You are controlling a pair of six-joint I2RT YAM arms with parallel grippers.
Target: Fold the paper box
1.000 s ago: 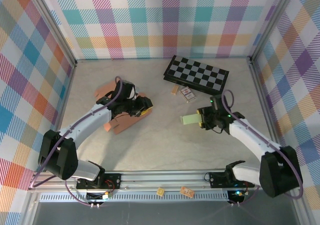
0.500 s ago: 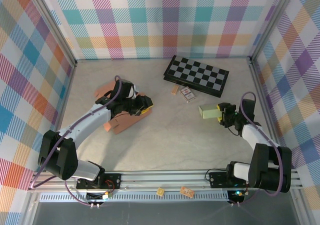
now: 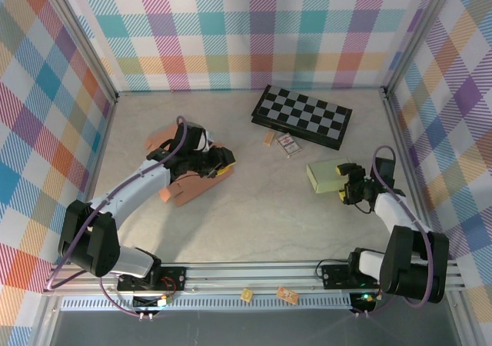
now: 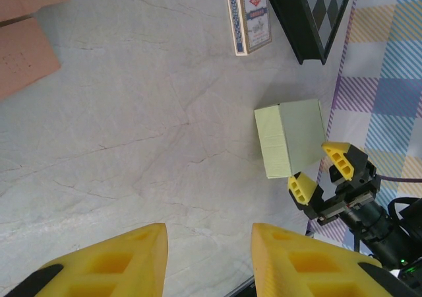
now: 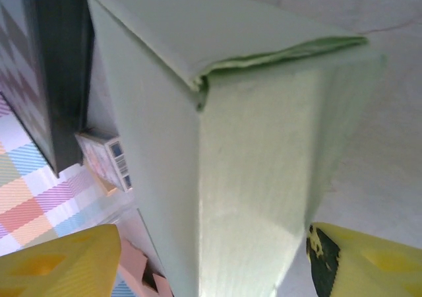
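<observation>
The pale green folded paper box (image 3: 326, 177) lies on the table at the right, its flap edge closed (image 5: 217, 66). My right gripper (image 3: 350, 184) is at its right end, open, with the box's end reaching between the spread yellow fingertips (image 5: 59, 264). From the left wrist view the green box (image 4: 290, 138) rests on the table with the right gripper (image 4: 322, 173) straddling its corner. My left gripper (image 3: 223, 161) hovers open over the flat brown cardboard (image 3: 181, 188); bare table shows between its fingertips (image 4: 119, 264).
A folded chessboard (image 3: 302, 115) lies at the back. A card deck (image 3: 287, 144) sits in front of it, near the green box. The right wall (image 3: 430, 131) stands close behind my right arm. More brown cardboard (image 4: 26, 46) lies at the left.
My right arm carried the green box to the right, laid it on the table and opened its fingers. The left arm has not moved.
</observation>
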